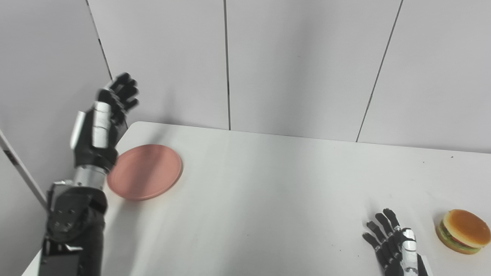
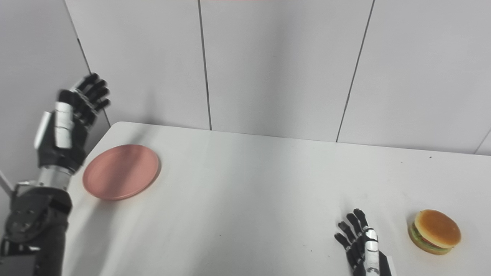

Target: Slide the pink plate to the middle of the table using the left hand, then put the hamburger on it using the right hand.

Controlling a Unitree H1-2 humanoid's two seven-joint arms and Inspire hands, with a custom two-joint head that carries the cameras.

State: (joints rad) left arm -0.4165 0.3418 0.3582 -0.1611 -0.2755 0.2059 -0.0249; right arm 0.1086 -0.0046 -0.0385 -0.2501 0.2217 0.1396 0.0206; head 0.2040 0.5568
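The pink plate point(image 1: 145, 171) lies flat near the table's far left corner. My left hand point(image 1: 103, 119) is raised above the table's left edge, just left of the plate, open, fingers pointing up toward the wall, holding nothing. The hamburger point(image 1: 464, 230) sits on the table at the right, near the front. My right hand point(image 1: 391, 241) rests low by the front edge, a short way left of the hamburger, open with fingers spread, not touching it.
The white table point(image 1: 276, 191) has a rounded far left corner and meets a grey panelled wall point(image 1: 299, 65) at the back. A wide bare stretch of tabletop lies between the plate and the hamburger.
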